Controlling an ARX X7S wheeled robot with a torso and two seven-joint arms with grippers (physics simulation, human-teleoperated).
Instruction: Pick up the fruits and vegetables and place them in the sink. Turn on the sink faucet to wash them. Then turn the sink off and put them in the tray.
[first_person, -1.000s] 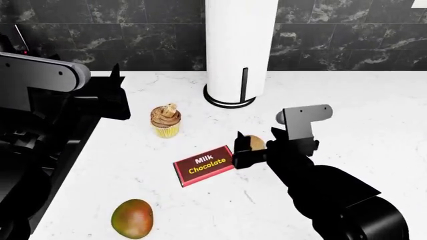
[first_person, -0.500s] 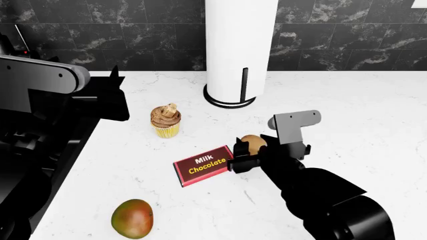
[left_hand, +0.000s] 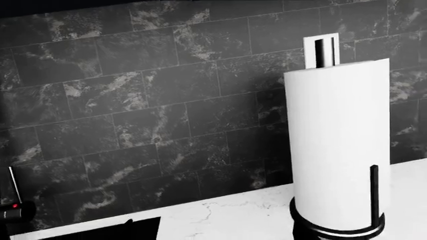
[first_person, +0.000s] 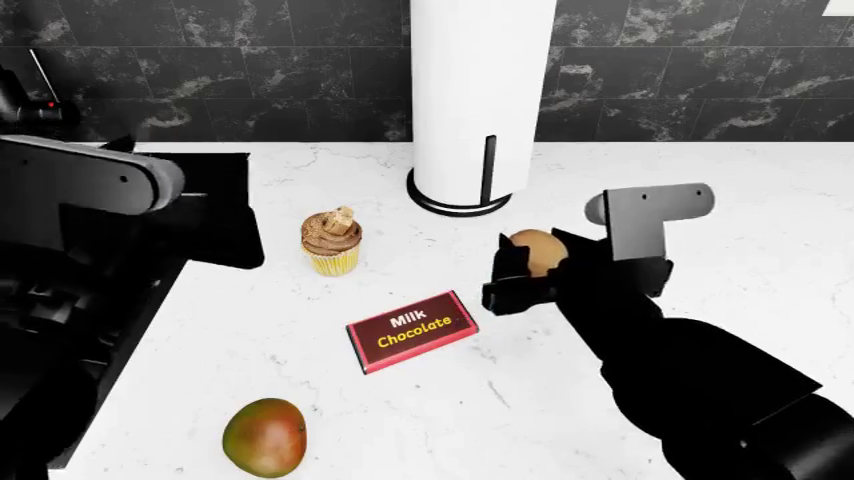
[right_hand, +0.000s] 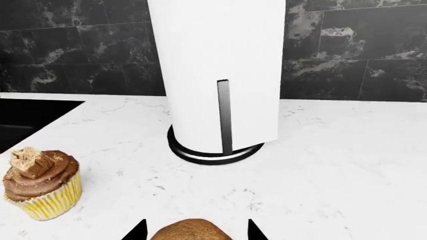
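On a white marble tabletop (first_person: 747, 250), the right claw (first_person: 530, 268) is clenched around a small rounded tan-brown fruit (first_person: 533, 250), holding it just above the surface. An egg-shaped green-yellow mango with red blush (first_person: 264, 437) lies near the front edge. Between them sit a red milk chocolate bar (first_person: 411, 331) and a frosted cupcake (first_person: 331, 241). Whether the left claw (first_person: 220, 205) is released or clenched cannot be told.

Matte black arms w/ grey brackets nr wrists, right gripper (first_person: 527, 272) w/ pointed black fingers (right_hand: 137, 231).
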